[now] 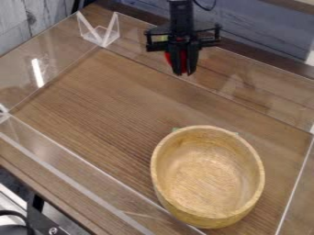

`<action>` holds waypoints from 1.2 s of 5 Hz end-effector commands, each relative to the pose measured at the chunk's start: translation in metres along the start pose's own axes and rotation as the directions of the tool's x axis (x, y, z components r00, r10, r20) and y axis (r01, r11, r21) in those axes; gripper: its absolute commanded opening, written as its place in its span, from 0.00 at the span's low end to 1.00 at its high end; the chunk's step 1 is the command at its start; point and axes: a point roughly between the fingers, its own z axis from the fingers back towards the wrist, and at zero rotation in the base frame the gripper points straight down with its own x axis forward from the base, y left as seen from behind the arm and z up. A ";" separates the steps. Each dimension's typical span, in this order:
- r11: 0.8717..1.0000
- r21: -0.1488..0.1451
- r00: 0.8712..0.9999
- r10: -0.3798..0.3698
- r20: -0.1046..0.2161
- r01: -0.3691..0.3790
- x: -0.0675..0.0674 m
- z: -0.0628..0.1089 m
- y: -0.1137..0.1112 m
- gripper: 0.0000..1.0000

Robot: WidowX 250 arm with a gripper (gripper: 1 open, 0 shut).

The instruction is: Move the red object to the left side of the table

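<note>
Camera: one view, looking down at an angle on the table (110, 110) from its near corner.
Table: brown wood-grain top, with clear acrylic walls (50, 151) along its edges.
Gripper (183, 66): at about 12 o'clock in the view, near the far edge of the table. It hangs from a thin black arm and points straight down. A black crossbar sits just above the fingers.
Gripper state: the two dark fingers stand close together, almost closed, with something red between them. They seem to grip it.
Red object (182, 57): held between the fingers, at 12 o'clock, above the far part of the table. Red shows between the black parts and also to the left of the left finger. Its green top I cannot see.
Height: whether the fingertips touch the wood I cannot tell; the tips look just above the surface.
Bowl (207, 174): large, light wood, round, empty inside. It stands upright at about 5 o'clock, near the front right corner, well apart from the gripper.
Clear bracket (98, 30): a small V-shaped acrylic piece at about 11 o'clock, on the far wall, to the left of the gripper and apart from it.
Left side of table: bare wood at 9 o'clock, with light reflections on the acrylic wall.
Background: a grey surface behind the far wall.
</note>
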 end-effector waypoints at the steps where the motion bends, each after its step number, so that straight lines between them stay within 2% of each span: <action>1: 0.999 -0.035 0.997 -0.025 0.074 0.027 0.003 0.024 -0.015 0.00; 2: 0.999 -0.034 0.997 -0.032 0.066 0.034 0.003 0.019 -0.022 0.00; 4: 0.999 -0.034 0.997 0.022 0.078 -0.019 0.018 0.040 0.047 0.00; 5: 0.998 -0.046 0.996 0.036 0.077 -0.032 0.024 0.050 0.068 0.00; 6: 0.998 -0.054 0.996 0.037 0.077 -0.032 0.019 0.056 0.065 0.00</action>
